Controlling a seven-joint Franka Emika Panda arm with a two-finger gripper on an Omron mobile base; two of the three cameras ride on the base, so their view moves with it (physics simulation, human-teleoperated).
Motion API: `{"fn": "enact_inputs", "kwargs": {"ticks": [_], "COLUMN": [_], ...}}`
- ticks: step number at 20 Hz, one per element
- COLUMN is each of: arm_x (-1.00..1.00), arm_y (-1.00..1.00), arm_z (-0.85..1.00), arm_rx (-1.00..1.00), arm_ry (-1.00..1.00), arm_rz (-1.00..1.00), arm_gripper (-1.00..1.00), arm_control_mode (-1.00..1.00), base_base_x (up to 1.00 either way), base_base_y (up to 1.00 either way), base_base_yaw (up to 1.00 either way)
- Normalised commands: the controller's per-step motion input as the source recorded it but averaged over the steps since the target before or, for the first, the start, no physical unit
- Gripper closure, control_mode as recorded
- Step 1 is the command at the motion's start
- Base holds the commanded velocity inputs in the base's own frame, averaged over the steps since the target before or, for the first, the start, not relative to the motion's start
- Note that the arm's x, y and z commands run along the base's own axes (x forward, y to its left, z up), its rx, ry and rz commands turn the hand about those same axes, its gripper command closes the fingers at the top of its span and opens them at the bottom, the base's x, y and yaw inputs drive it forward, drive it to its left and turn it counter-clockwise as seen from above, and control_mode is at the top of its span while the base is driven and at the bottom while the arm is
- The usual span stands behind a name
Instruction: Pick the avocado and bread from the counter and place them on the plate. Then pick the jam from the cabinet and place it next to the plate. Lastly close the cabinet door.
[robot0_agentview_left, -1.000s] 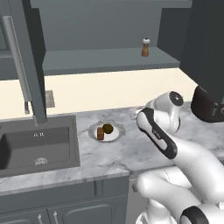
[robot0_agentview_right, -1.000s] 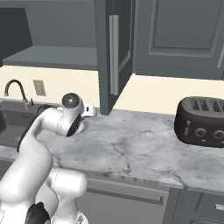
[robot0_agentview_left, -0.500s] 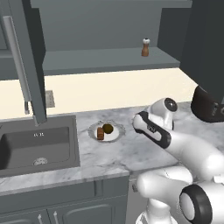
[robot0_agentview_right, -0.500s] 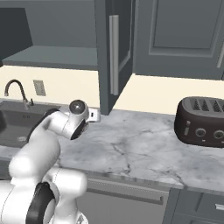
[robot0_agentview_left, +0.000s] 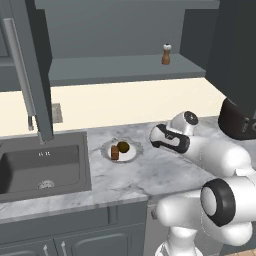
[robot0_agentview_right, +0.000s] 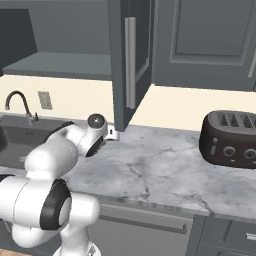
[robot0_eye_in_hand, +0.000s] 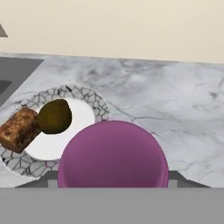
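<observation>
Above the counter, the cabinet door hangs open. Plate already carries avocado and bread. Claw part open, gripping jam just beside the plate; lowering carelessly could clip the rim.

A dark toaster sits well to the right of the sink. A curved faucet rises behind the sink, a wall outlet just beside it. A brown pepper mill stands on the shelf above.
</observation>
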Motion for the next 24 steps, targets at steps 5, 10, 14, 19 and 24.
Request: {"fn": "enact_inputs", "kwargs": {"ticks": [5, 10, 14, 19, 24], "arm_x": [0.11, 0.11, 0.11, 0.11, 0.11], "arm_y": [-0.03, 0.00, 0.00, 0.02, 0.09], "arm_z": [-0.48, -0.32, -0.14, -0.18, -0.20], "arm_rx": [0.00, 0.00, 0.00, 0.00, 0.00], "arm_ry": [0.00, 0.00, 0.00, 0.00, 0.00], "arm_rz": [0.00, 0.00, 0.00, 0.00, 0.00], "arm_gripper": [1.00, 1.00, 1.00, 1.00, 1.00], "arm_control_mode": [-1.00, -1.00, -1.00, -1.00, -1.00], "base_base_x": [0.00, 0.00, 0.00, 0.00, 0.00], "base_base_y": [0.00, 0.00, 0.00, 0.00, 0.00], "base_base_yaw": [0.00, 0.00, 0.00, 0.00, 0.00]}}
